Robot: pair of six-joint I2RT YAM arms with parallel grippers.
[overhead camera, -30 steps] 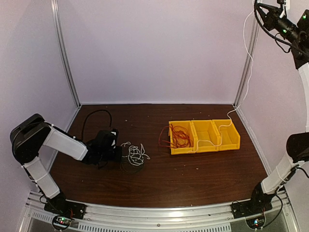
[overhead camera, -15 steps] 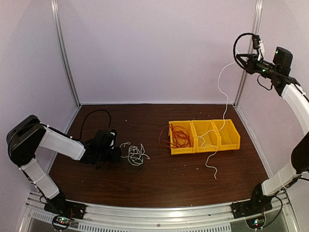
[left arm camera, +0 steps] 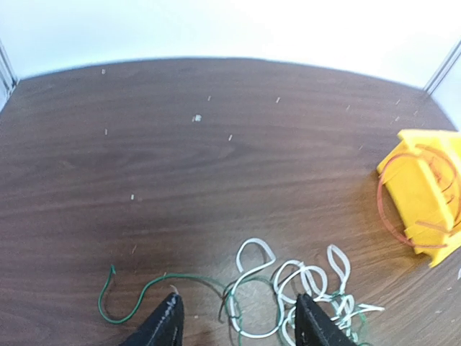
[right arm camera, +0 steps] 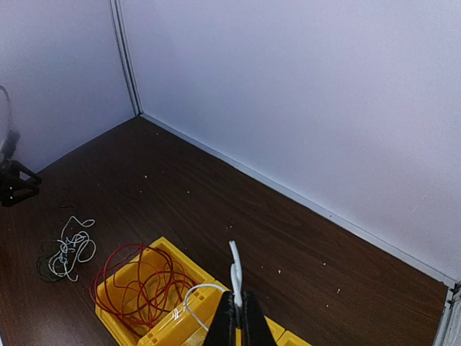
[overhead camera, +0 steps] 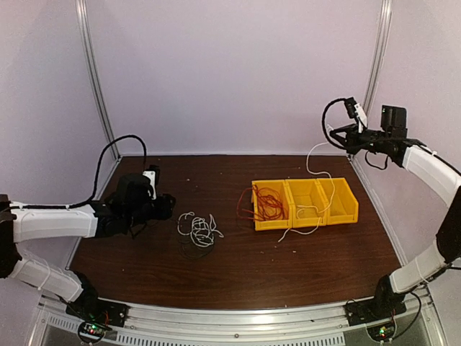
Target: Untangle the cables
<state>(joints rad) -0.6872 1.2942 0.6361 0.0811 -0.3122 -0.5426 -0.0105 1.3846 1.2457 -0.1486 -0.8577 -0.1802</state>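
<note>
Right gripper [right arm camera: 238, 321] clamped white cable [right arm camera: 235, 267] above yellow bins [overhead camera: 344, 215]; left gripper [left arm camera: 238, 328] had jaws apart, left of bins. We feared slack snagging a bin rim, dragging it.

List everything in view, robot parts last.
table: one, dark brown, beneath everything.
bins: three joined, yellow, right of centre.
red cable: one, red, coiled in the leftmost bin.
hanging cable: one, white, from right jaws across the middle bin to the table.
clump: one, white and dark loops, left of centre.
left arm: one, white-black, beside clump, jaws open.
right arm: one, white-black, above bins, jaws shut on hanging cable.
</note>
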